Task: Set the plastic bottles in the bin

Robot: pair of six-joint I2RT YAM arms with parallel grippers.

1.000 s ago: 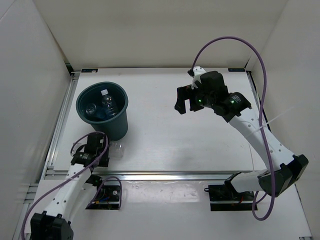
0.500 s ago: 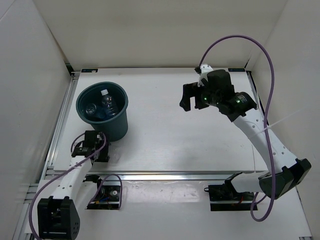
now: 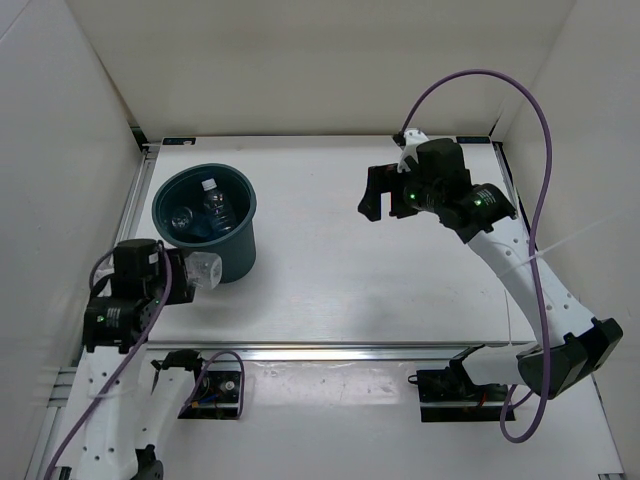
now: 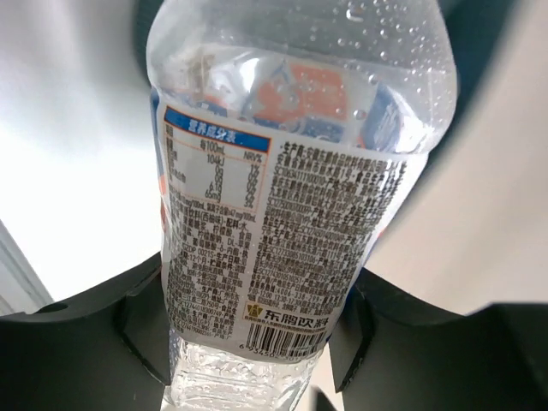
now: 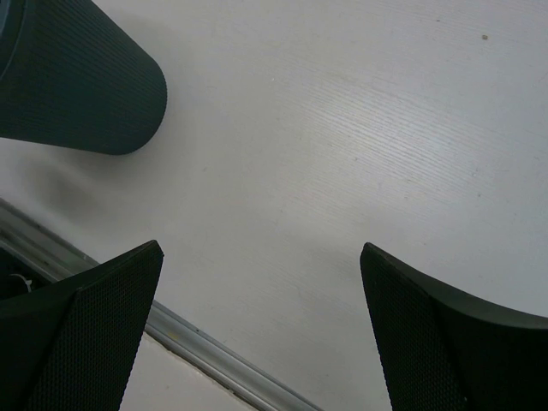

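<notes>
My left gripper (image 3: 190, 272) is shut on the larger clear bottle (image 3: 205, 268) with the white-and-blue label. It holds the bottle in the air beside the near-left wall of the bin (image 3: 238, 250), below its rim. In the left wrist view the bottle (image 4: 291, 197) fills the frame, gripped low on its label between the black fingers (image 4: 390, 330). Two plastic bottles lie inside the dark teal bin: a clear one with a white cap (image 3: 213, 203) and a greenish one (image 3: 182, 218). My right gripper (image 3: 382, 205) hangs open and empty above the table's right half, and the bin (image 5: 77, 86) shows at its view's top left.
An aluminium rail (image 3: 350, 352) runs along the table's near edge, also visible as the rail (image 5: 205, 351) in the right wrist view. White walls (image 3: 60, 150) enclose the left, back and right. A purple cable (image 3: 470, 80) loops above the right arm.
The left gripper shut on the clear bottle that lay at the bin's base and lifted it up and to the left. The right gripper shifted slightly right and stayed open.
</notes>
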